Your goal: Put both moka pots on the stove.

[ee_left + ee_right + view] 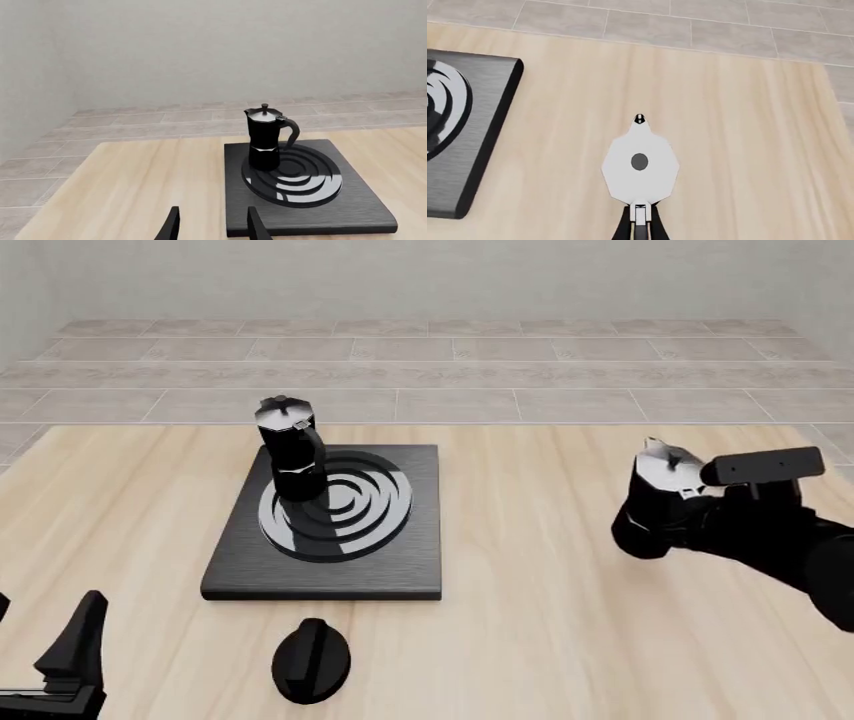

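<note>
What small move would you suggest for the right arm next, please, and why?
Probably carry the second moka pot left toward the stove. One moka pot already stands on the burner's far-left part, leaving ring area free beside it. The right gripper appears to be at the second pot's handle, seen from directly above, and its jaws grip it.

One pot (pixel 288 445) stands upright on the stove (pixel 400 560), at the far-left rim of the ring burner (pixel 344 508): black, faceted, narrow-waisted, with a silvery lid, top knob and side handle. The stove, a flat square black slab with silver-grey concentric rings, lies left of the surface's (pixel 534 640) centre. The second pot (pixel 661 502), identical, is well to the stove's right, near the surface's right edge, upright, off the stove; seen from above, its pale lid (pixel 639 170) shows spout and dark knob
</note>
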